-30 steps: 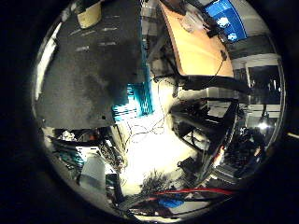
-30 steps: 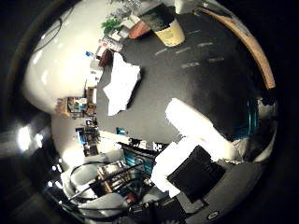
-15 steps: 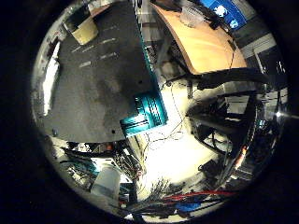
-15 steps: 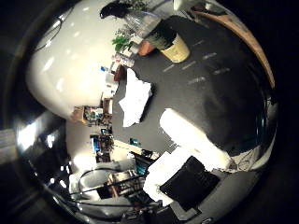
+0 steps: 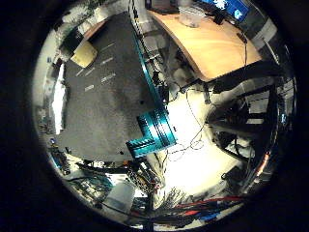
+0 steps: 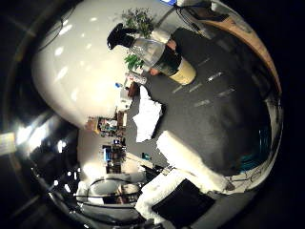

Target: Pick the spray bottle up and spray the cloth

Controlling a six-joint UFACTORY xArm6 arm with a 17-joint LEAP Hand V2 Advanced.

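While the hand (image 6: 183,164) hangs well above the dark worktop (image 6: 224,119) with a white finger straight and nothing held, the approach is the step in hand. Next, it must descend to the upright spray bottle (image 6: 157,57), seemingly near the white cloth (image 6: 147,119).

The dark matt counter (image 6: 224,119) looks finely grainy. The white crumpled cloth (image 6: 147,119) is soft fabric; the clear glossy plastic spray bottle (image 6: 159,57) shines.
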